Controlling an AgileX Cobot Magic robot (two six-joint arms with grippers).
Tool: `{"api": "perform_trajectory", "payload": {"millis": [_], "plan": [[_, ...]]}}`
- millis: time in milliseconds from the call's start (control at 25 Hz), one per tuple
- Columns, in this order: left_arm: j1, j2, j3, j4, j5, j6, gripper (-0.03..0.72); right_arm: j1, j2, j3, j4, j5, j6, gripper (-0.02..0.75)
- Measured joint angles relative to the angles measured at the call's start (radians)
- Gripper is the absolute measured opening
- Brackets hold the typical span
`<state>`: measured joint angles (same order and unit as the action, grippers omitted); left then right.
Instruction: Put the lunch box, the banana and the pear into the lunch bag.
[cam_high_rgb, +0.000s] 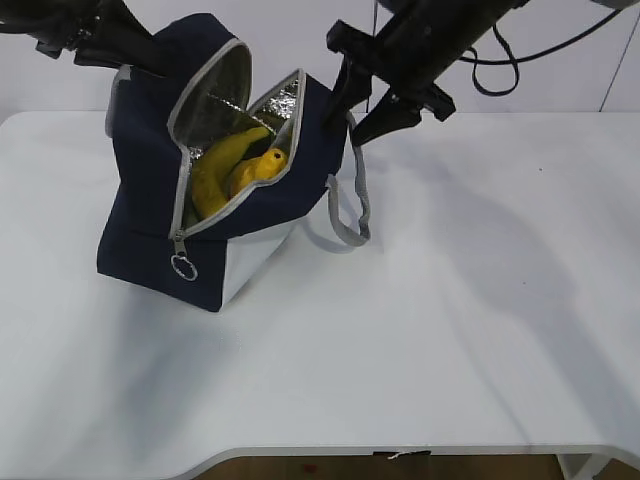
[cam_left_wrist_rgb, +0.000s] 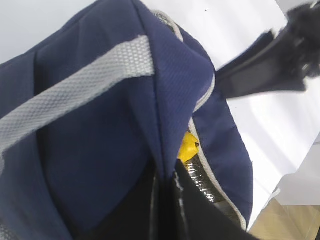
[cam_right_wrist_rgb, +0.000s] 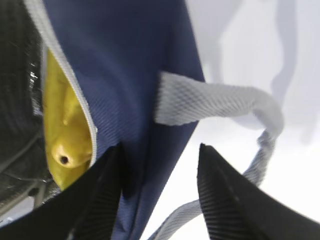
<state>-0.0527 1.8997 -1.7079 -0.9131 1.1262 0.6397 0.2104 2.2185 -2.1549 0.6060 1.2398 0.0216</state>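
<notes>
Exterior view: lunch bag (cam_high_rgb: 150, 200) at the table's back left, gaping.

Lunch box perhaps hidden inside lunch bag (cam_high_rgb: 150, 200)

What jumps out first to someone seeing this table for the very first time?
A navy lunch bag stands tilted at the back left of the white table, its zipper gaping to show foil lining. Inside, a yellow banana and a pear glow against the dark fabric. A black tool hangs by the bag's right side, above a dangling grey handle.
</notes>
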Motion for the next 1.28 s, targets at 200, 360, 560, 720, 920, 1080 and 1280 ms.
{"api": "perform_trajectory", "payload": {"millis": [200, 360, 560, 720, 920, 1080, 1280], "plan": [[0.000, 0.000, 0.000, 0.000, 0.000, 0.002, -0.001, 0.006, 0.000, 0.086, 0.006, 0.000, -0.002, 0.394], [0.000, 0.000, 0.000, -0.002, 0.000, 0.005, -0.001, 0.006, 0.000, 0.110, 0.040, 0.000, -0.028, 0.393], [0.000, 0.000, 0.000, -0.002, 0.000, 0.005, -0.001, 0.006, 0.001, 0.110, 0.068, -0.002, -0.082, 0.255], [0.000, 0.000, 0.000, 0.000, 0.000, 0.005, -0.001, 0.017, 0.010, 0.110, 0.063, -0.006, -0.112, 0.102], [0.000, 0.000, 0.000, 0.004, 0.002, 0.007, -0.001, 0.034, 0.015, 0.110, 0.026, -0.008, -0.126, 0.017], [-0.008, 0.000, 0.000, 0.004, 0.006, 0.007, -0.001, 0.035, 0.015, 0.110, 0.009, -0.008, -0.143, 0.010], [-0.057, 0.000, 0.000, 0.015, -0.008, 0.008, -0.001, 0.035, -0.005, 0.110, -0.034, -0.008, -0.155, 0.009]]}}
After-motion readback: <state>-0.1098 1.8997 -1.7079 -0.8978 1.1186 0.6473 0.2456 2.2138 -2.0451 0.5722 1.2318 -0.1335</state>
